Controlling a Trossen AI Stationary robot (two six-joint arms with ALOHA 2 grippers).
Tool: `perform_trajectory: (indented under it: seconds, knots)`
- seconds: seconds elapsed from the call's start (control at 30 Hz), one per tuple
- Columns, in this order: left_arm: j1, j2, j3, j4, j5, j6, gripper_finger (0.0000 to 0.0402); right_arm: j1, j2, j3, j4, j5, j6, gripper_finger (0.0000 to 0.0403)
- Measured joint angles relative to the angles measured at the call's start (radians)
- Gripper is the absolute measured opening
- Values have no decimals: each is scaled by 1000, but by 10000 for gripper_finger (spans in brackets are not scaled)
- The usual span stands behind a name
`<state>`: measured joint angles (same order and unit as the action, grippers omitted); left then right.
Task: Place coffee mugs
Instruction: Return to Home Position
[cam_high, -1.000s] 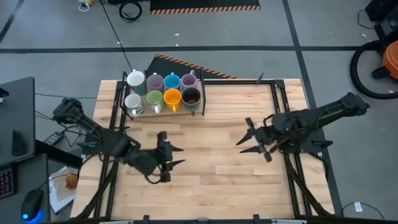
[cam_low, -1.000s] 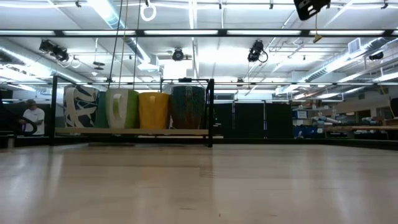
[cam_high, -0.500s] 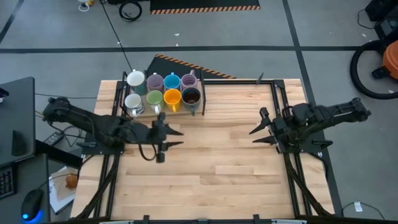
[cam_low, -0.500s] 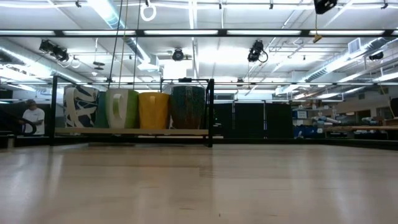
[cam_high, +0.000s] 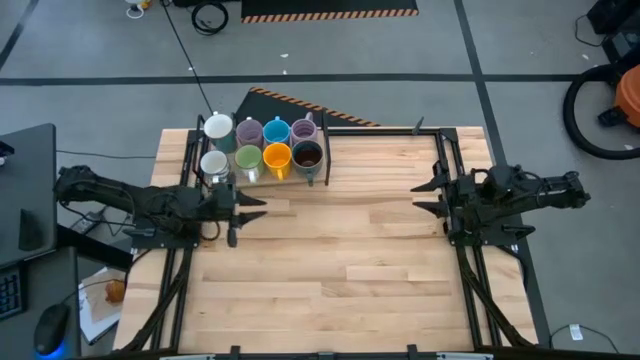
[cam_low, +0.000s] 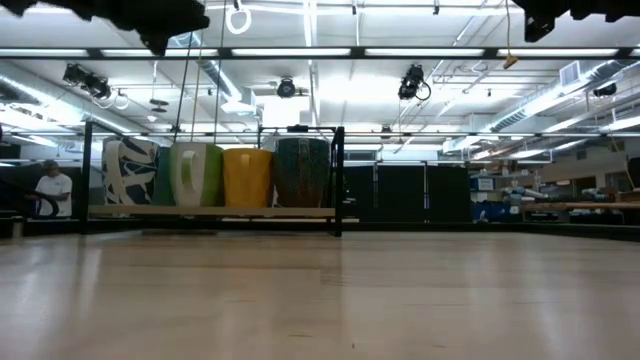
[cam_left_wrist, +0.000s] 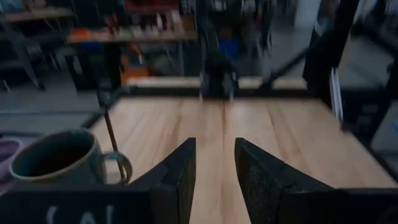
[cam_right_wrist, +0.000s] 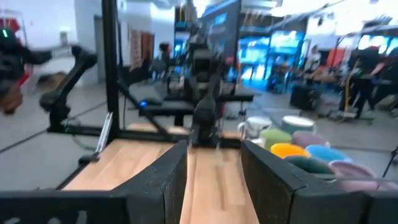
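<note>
The coffee mugs (cam_high: 262, 145) stand in two rows of four on a shelf (cam_low: 210, 211) at the upper left of the surface (cam_high: 340, 260). The left gripper (cam_high: 262, 206) hovers just below the shelf in the high view, near the front row but touching nothing. The right gripper (cam_high: 416, 198) is well apart, at centre right.

In the low view the front row shows, hiding most of the back row, and the left arm (cam_low: 130, 12) and right arm (cam_low: 575, 12) are cut off at the top edge.

The left gripper's fingers stand narrowly apart and the right's wider; both hold nothing.
</note>
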<state>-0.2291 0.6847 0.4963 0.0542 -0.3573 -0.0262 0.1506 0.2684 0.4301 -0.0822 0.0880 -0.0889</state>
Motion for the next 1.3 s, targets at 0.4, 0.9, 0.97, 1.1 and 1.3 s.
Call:
perform_trajectory:
  seconds: [0.4,0.9,0.97,1.1,1.3]
  knots:
    - [0,-226,-257,342,-71,46,116,-39,-194,-117,75,27,-47,158]
    - [-5,-350,-431,521,-58,62,116,-39,-267,-216,121,121,60,158]
    - [-5,-359,-484,622,-33,56,116,-39,-264,-226,150,136,99,158]
    - [-6,-364,-485,639,-23,62,116,-39,-263,-229,172,177,120,158]
    - [-6,-365,-485,643,-26,-58,116,-39,-263,-229,172,174,115,158]
